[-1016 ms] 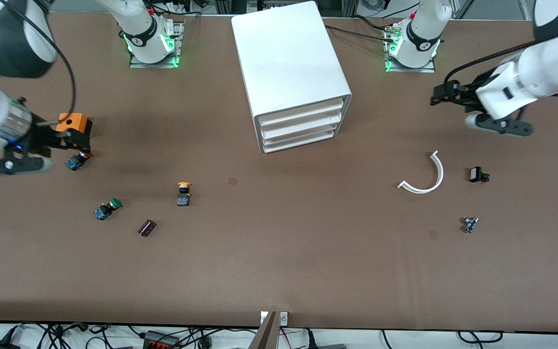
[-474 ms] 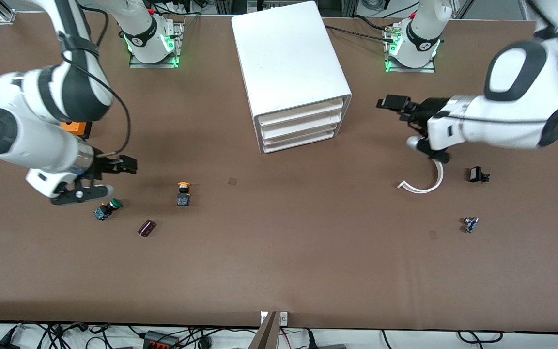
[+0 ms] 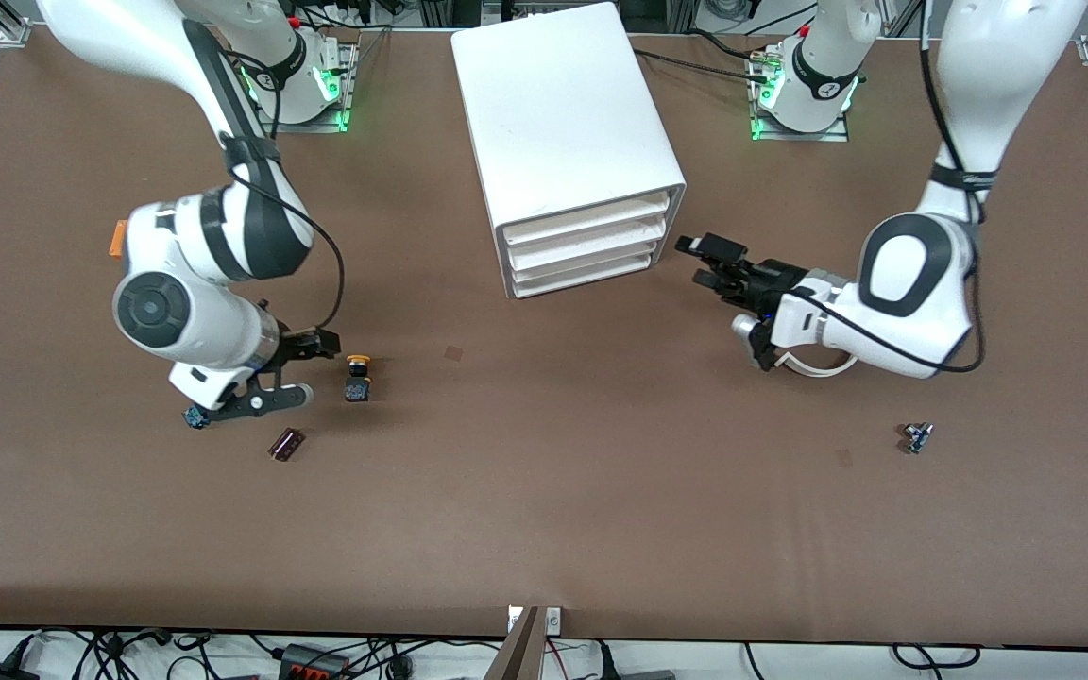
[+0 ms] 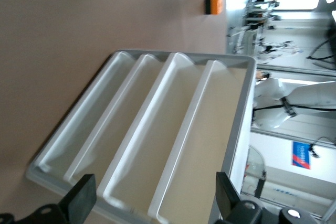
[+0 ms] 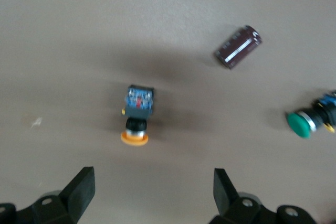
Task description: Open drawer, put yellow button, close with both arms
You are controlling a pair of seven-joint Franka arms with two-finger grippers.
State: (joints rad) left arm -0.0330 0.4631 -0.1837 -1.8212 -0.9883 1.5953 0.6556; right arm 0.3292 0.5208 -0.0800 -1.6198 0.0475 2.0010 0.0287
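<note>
The white cabinet (image 3: 563,113) stands in the middle of the table's robot side, its four drawers shut. The top drawer (image 3: 586,223) also shows in the left wrist view (image 4: 212,129). My left gripper (image 3: 709,264) is open and empty, just off the drawer fronts toward the left arm's end; the left wrist view (image 4: 153,203) looks at them between its jaws. The yellow button (image 3: 358,376) lies on its side on the table. My right gripper (image 3: 320,345) is open and empty beside it; the button (image 5: 137,115) lies just ahead of the jaws (image 5: 153,190).
A green-capped button (image 5: 302,124) and a dark cylinder (image 3: 286,444) lie near the right gripper. An orange block (image 4: 213,3) lies toward the right arm's end. A white curved strip (image 3: 813,366) is partly under the left arm. A small part (image 3: 917,436) lies nearer the camera.
Both arms swung inward. The right gripper moved from the orange block's end to beside the yellow button. The left gripper moved from the table's end to the drawer fronts.
</note>
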